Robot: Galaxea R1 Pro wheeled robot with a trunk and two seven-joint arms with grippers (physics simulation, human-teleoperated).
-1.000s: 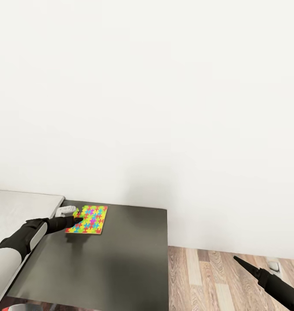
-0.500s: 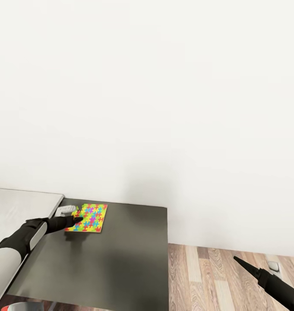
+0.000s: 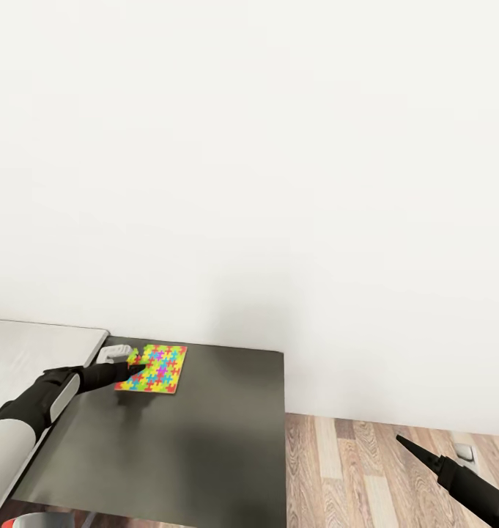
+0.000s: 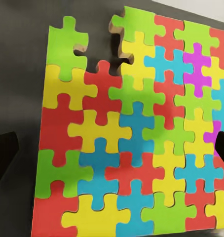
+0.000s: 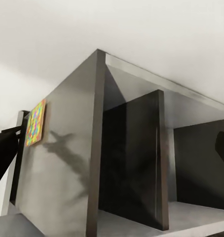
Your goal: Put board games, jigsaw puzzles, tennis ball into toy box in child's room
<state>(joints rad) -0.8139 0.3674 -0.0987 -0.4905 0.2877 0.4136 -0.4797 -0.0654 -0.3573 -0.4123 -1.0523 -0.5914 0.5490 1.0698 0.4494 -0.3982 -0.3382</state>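
Looking down from the head view, the left gripper (image 3: 135,369) sits at the near-left edge of the jigsaw puzzle (image 3: 155,369), which lies flat at the far left corner of the dark table (image 3: 205,440), long axis running away from the robot; the right gripper (image 3: 404,442) hangs well apart over the floor. Seen from the left wrist, the puzzle (image 4: 136,133) lies straight ahead between two dark spread fingertips (image 4: 3,158), nothing gripped. From the right wrist, the right hand's state cannot be told.

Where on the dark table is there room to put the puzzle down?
The dark table is bare over most of its top: the whole stretch from the colorful puzzle toward the near edge and across to the side by the wooden floor. It is crowded only at the far corner by the wall, where the left claw meets the puzzle and a small white thing.
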